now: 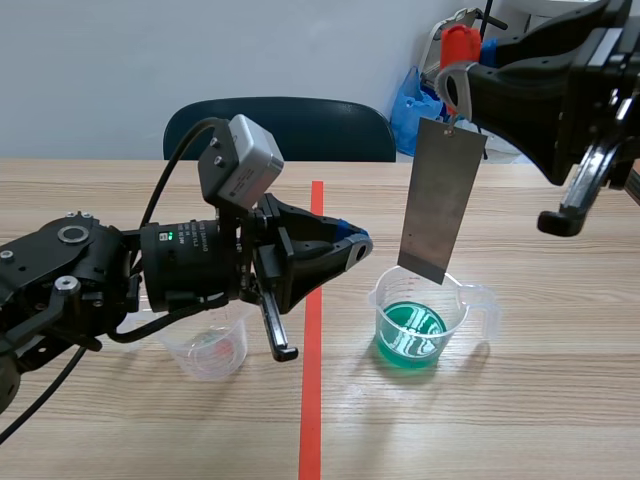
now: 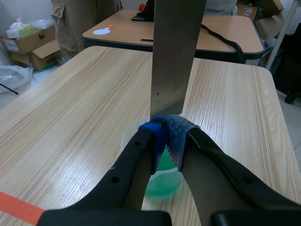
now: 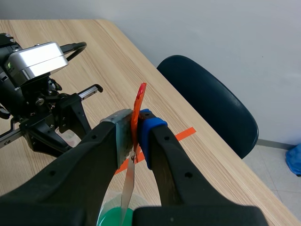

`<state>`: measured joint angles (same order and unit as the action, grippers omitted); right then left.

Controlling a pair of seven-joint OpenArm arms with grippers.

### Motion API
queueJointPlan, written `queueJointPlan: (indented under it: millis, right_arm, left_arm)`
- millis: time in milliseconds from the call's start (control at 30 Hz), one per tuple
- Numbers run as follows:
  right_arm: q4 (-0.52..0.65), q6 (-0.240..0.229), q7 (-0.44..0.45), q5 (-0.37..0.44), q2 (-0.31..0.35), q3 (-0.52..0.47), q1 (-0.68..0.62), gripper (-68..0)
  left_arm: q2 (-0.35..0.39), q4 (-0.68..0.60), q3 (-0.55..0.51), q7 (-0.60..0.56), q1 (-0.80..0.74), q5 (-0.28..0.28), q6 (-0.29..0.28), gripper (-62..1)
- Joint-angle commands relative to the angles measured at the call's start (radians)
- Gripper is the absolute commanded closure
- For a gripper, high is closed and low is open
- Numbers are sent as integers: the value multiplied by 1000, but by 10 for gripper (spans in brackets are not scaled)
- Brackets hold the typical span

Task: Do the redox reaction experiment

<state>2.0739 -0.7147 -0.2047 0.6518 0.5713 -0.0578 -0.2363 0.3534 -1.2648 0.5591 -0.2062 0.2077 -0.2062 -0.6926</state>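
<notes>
plate [image 1: 441, 200]: grey | liquid [image 1: 410, 332]: green | tab [image 3: 139, 99]: red | table [image 1: 560, 400]: light woodgrain | chair [image 1: 290, 125]: dark blue

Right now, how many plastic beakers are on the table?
2. The green-filled beaker stands right of the tape line; the second beaker sits left of it, partly hidden under the left arm.

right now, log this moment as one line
right fingers: shut on metal sheet | metal sheet: hangs over beaker of green liquid | left fingers: shut, empty

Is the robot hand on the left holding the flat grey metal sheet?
No: the flat grey metal sheet hangs by its red tab from the right hand; the left hand is shut on nothing.
</notes>
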Motion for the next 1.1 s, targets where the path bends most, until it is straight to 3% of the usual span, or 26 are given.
queueJointPlan:
  millis: [0, 867, 1067]
  right_arm:
    - [11, 6, 14, 11, 7, -12, 9, -6]
    - [11, 6, 8, 11, 7, -12, 9, -6]
    - [11, 6, 8, 11, 7, -12, 9, -6]
  left_arm:
    - [-2, -11, -1, -13, 3, -7, -3, -27]
    - [-20, -11, -1, 14, 3, -7, 29, -27]
    - [15, -11, -13, 16, 1, 19, 80, -27]
